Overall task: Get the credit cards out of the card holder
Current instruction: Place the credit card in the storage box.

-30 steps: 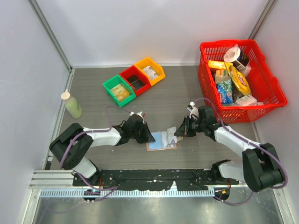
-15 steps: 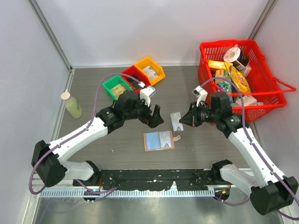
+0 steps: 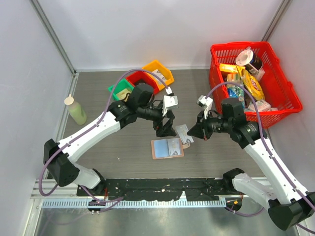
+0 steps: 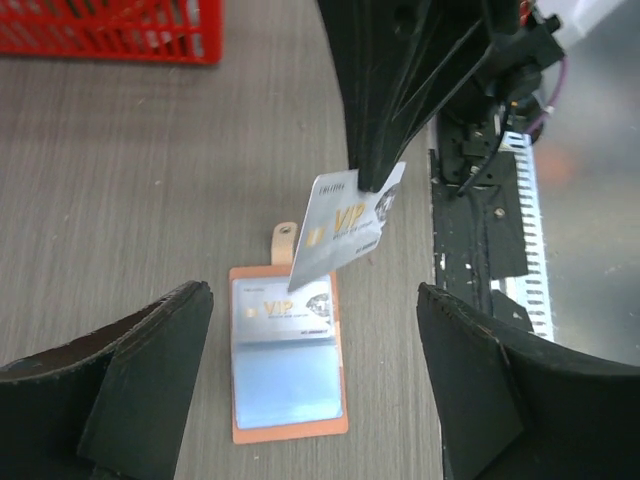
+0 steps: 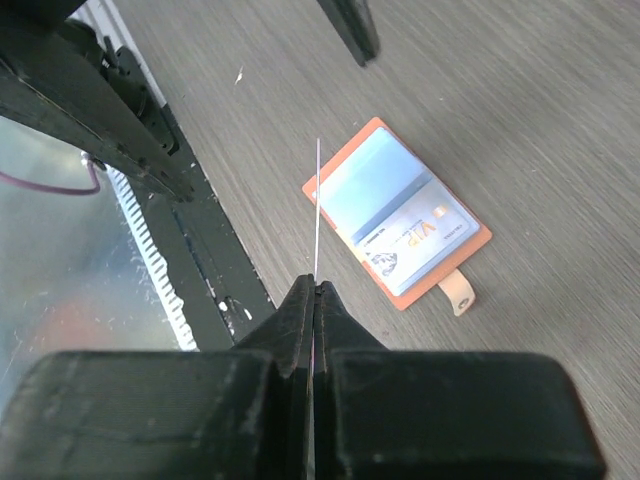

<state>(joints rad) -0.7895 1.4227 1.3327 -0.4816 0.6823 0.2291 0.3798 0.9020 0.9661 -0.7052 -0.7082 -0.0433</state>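
Observation:
The card holder [image 3: 167, 147] lies spread open on the table, tan-pink with a pale blue lining and a snap tab. One credit card [image 4: 285, 310] marked VIP sits in its pocket. My right gripper [image 3: 190, 132] is shut on a second credit card [image 3: 182, 132] and holds it in the air above the holder's right end; in the right wrist view this card [image 5: 316, 205] shows edge-on. My left gripper [image 3: 166, 127] hangs open just left of the lifted card with nothing between its fingers [image 4: 150, 380]. Below it in the left wrist view lies the holder [image 4: 287, 400].
A red basket [image 3: 290, 101] full of groceries stands at the right. Green [image 3: 114, 90], red and yellow [image 3: 158, 65] bins sit at the back, partly behind the left arm. A pale green bottle [image 3: 76, 110] stands at the left. A black rail [image 3: 162, 187] runs along the near edge.
Both grippers rose from the holder. The right one lifted a card out. The left one opened, swung up and to the right, and now hangs next to the lifted card.

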